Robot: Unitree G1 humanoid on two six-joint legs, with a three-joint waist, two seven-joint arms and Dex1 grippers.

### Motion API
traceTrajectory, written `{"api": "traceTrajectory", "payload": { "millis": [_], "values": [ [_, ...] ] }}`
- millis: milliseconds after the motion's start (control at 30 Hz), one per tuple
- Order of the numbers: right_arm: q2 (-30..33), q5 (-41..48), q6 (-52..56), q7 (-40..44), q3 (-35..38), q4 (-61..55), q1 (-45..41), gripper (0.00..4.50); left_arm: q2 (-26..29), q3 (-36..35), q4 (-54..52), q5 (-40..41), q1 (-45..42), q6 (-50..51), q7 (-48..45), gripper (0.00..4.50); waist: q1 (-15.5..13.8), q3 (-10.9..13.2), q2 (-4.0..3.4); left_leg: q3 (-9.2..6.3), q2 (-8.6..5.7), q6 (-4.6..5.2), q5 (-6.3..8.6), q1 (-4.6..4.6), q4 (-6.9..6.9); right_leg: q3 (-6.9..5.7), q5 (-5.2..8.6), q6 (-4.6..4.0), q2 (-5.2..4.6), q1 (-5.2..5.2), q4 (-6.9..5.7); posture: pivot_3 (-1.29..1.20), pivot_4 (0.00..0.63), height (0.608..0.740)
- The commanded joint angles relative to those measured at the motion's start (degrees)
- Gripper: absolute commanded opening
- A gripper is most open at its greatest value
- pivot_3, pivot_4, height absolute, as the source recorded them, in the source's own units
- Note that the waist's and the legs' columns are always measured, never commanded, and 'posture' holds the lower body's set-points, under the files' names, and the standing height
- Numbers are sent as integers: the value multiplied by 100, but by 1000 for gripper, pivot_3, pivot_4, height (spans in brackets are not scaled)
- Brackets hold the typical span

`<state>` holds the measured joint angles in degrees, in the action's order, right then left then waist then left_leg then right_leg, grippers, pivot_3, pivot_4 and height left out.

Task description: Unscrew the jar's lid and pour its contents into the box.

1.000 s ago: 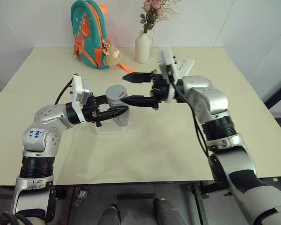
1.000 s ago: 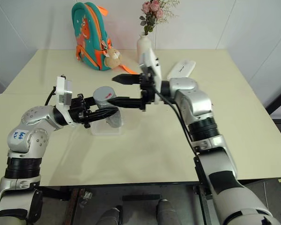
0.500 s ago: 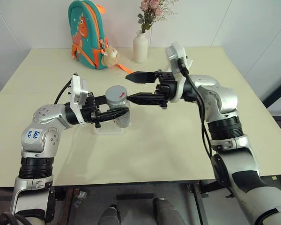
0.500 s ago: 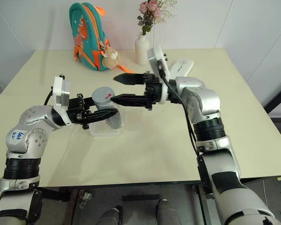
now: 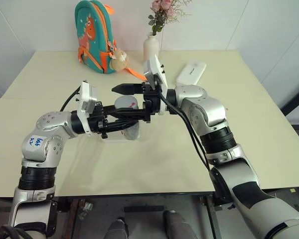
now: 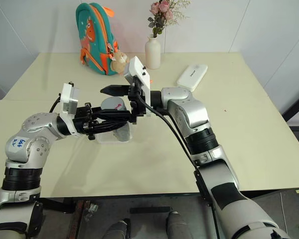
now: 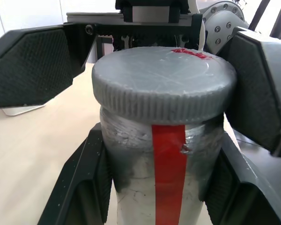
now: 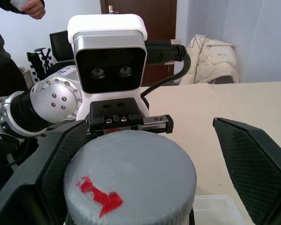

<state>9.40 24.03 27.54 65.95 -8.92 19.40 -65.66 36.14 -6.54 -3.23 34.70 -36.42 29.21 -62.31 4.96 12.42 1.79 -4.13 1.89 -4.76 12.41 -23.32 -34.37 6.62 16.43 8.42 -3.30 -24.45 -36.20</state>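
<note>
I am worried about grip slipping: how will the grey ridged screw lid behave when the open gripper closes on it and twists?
The grey ridged screw lid looks rigid, unlikely to deform. Its ribbed rim probably gives purchase, though round sides may slip between flat pads.

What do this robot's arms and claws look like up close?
Both arms are built from rounded silver-grey metal segments joined by black ribbed rings. The left arm carries a white sticker with blue handwriting, and a black cable loops along each forearm. Each wrist bears a white boxy camera housing. The left claw and right claw each have two black tapered fingers with textured inner pads.
</note>
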Motion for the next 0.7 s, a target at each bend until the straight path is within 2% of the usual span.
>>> {"api": "traceTrajectory", "payload": {
  "millis": [33,233,533,700],
  "values": [
    [28,1,-126,-49,173,76,-252,4481,68,-39,-231,108,-38,-71,-120,2102,-3,0,0,0,0,0,0,0,0,0,0,0,0,0,-1,0,150,740],
    [384,107,-40,108,421,170,-259,4481,66,-21,-223,57,-12,-170,-156,2102,-13,0,0,0,0,0,0,0,-1,0,0,0,0,0,0,0,150,740],
    [1404,283,115,672,629,277,-9,4481,26,-64,-199,55,2,-252,-139,2102,-24,0,0,1,-1,0,0,-1,-1,0,0,0,-1,1,3,0,150,740],
    [1544,510,317,859,748,105,24,4481,39,-92,-202,55,30,-253,-151,2102,51,0,0,1,0,0,0,3,5,2,0,0,1,0,3,0,150,740]
  ]
}}
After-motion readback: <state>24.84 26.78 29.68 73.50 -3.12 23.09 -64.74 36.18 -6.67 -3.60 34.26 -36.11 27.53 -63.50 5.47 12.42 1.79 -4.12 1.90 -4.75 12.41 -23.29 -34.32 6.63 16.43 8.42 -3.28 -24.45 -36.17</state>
